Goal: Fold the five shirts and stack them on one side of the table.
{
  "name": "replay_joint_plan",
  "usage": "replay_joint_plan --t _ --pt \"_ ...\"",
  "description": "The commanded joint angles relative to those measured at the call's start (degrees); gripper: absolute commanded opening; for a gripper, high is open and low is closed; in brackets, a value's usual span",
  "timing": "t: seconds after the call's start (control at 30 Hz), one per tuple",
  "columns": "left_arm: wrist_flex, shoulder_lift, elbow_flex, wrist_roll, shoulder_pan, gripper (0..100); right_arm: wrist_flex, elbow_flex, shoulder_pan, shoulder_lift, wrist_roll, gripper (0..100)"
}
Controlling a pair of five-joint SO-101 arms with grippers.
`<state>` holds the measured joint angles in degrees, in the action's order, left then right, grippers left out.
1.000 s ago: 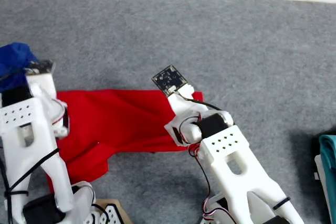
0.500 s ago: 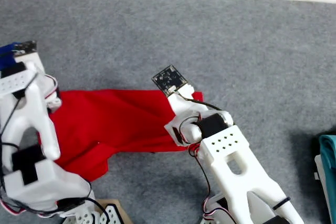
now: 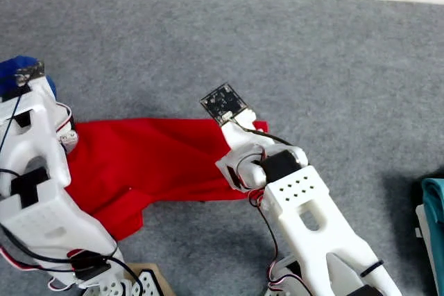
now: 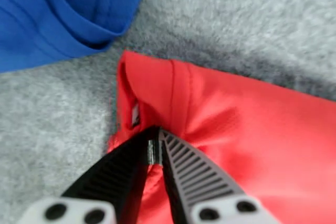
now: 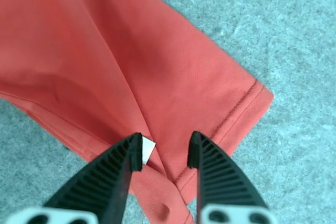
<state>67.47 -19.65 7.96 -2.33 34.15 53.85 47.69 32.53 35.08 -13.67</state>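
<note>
A red shirt [image 3: 159, 157] lies spread on the grey table, partly doubled over, with a flap hanging toward the near side. My left gripper [image 4: 156, 142] is shut on a bunched fold of the red shirt [image 4: 252, 129] at its left corner, close to a blue shirt [image 4: 58, 9]. In the high view the left arm [image 3: 35, 164] covers that corner. My right gripper [image 5: 165, 150] stands open over the red shirt [image 5: 105, 51], just above its hemmed right edge, with both fingertips [image 5: 134, 153] over the cloth. The right arm [image 3: 277, 178] is at the shirt's right end.
The blue shirt [image 3: 8, 73] sits bunched at the far left edge. A teal shirt [image 3: 433, 206] shows at the right edge. Bare grey carpet [image 3: 333, 67] stretches across the back and right. A brown board [image 3: 149, 279] lies between the arm bases.
The left arm has swung back and left toward the blue shirt, its wrist now at the red shirt's left corner. The right arm and the shirt's right end have stayed put.
</note>
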Motion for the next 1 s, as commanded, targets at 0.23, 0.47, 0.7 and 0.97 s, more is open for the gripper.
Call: replay_joint_plan --t 0.23,0.47,0.7,0.97 --pt "-9.2 -0.7 -5.7 2.4 0.0 1 -1.0 -0.1 0.7 0.0 0.7 15.6" --pt "-9.1 -0.7 -10.3 5.1 0.3 1 -1.0 -0.1 0.7 0.0 0.7 15.6" --pt "-5.6 -0.1 -10.5 5.2 -0.1 1 -1.3 0.0 0.7 -0.1 0.7 15.6" --pt "14.3 -0.1 -12.9 4.8 -4.4 1 -7.4 3.4 0.6 -0.2 5.8 10.4"
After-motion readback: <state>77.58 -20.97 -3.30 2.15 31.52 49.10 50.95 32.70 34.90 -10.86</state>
